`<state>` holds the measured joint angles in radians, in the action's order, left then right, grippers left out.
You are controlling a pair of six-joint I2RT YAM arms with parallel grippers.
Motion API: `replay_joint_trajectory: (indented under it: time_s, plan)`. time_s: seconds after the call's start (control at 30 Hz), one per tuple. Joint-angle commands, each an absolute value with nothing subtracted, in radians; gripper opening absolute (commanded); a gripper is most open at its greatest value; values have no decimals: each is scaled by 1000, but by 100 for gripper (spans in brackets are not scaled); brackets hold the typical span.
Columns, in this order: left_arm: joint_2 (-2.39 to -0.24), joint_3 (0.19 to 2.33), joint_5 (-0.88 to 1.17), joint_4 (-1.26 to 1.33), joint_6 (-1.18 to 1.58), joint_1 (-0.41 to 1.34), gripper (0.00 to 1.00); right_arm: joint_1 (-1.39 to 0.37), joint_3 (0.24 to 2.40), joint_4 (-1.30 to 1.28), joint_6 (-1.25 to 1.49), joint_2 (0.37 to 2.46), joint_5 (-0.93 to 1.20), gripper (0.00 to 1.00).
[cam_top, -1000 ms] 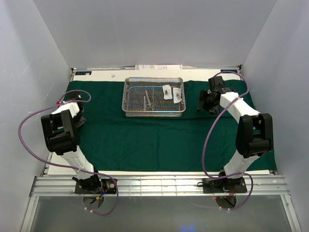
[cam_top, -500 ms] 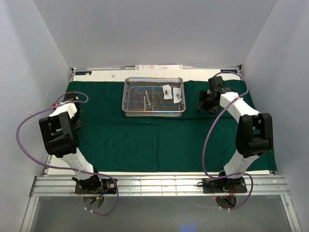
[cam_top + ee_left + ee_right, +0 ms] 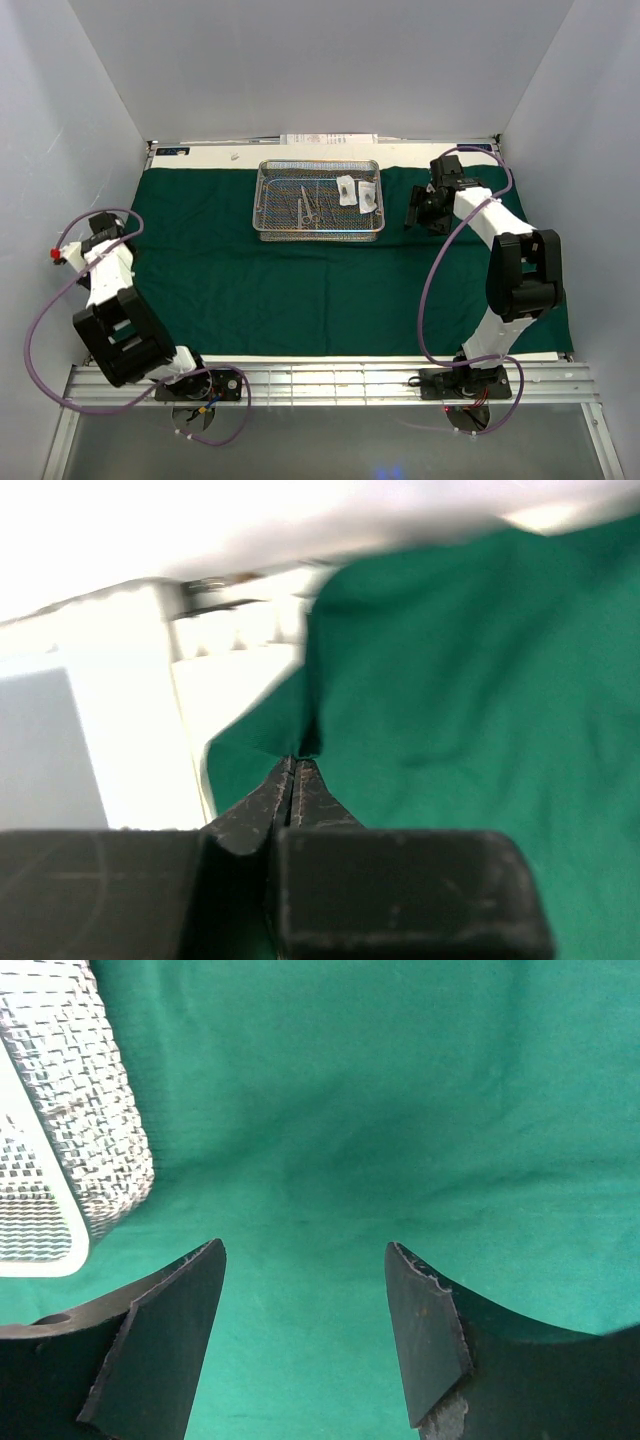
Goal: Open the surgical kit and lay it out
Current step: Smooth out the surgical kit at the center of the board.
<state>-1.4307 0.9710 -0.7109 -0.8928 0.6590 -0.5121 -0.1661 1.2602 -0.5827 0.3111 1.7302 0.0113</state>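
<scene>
The dark green cloth (image 3: 330,290) lies spread over the table. The silver wire-mesh tray (image 3: 262,200) stands on it at the back middle. In the tray are slim metal scissors and forceps (image 3: 308,203) and two small clear packets (image 3: 347,190). My left gripper (image 3: 110,224) is at the cloth's left edge. In the left wrist view it (image 3: 295,760) is shut, with a fold of the cloth's edge (image 3: 480,700) at its tips. My right gripper (image 3: 415,212) is open and empty just above the cloth (image 3: 400,1110), to the right of the tray (image 3: 90,1130).
White walls close in the table on the left, back and right. A white printed sheet (image 3: 328,138) lies behind the tray. An aluminium rail (image 3: 330,385) runs along the front edge. Bare white table (image 3: 120,710) shows to the left of the cloth.
My left arm has swung out to the left, taking its gripper from over the cloth's left part to its left edge. The right gripper has shifted slightly and stays open.
</scene>
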Motion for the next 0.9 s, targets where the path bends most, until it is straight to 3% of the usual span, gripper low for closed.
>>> replay_joint_trajectory:
  time_s: [0.0,0.03,0.13,0.17,0.2,0.27,0.3,0.4,0.53,0.7,0.87]
  plan:
    - [-1295,957,-845,-965,771,-538,12,-172,1307,-600,322,1746,51,70]
    - [-1278,962,-865,-982,793,-540,13,-172,1307,-601,324,1750,57,71]
    - [-1235,999,-940,-1063,879,-540,32,-172,1315,-606,330,1758,58,70]
    - [-1227,1005,-954,-1080,899,-540,40,-170,1318,-609,331,1761,55,70]
    - [-1218,1011,-968,-1112,937,-540,55,-172,1322,-612,333,1766,49,70]
    - [-1210,1019,-992,-1127,962,-540,67,-172,1338,-618,336,1772,45,70]
    - [-1206,1020,-994,-1131,963,-540,78,-170,1341,-620,336,1775,46,70]
    - [-1215,1042,-959,-1077,895,-534,89,-170,1344,-621,337,1775,38,70]
    - [-1261,1081,-719,-892,663,-528,98,-160,1351,-626,339,1773,5,70]
    - [-1367,1164,-346,-709,595,-505,98,-114,1420,-638,347,1782,-87,71]
    - [-1602,1274,-292,-632,610,-417,98,-58,1564,-638,333,1842,-172,72]
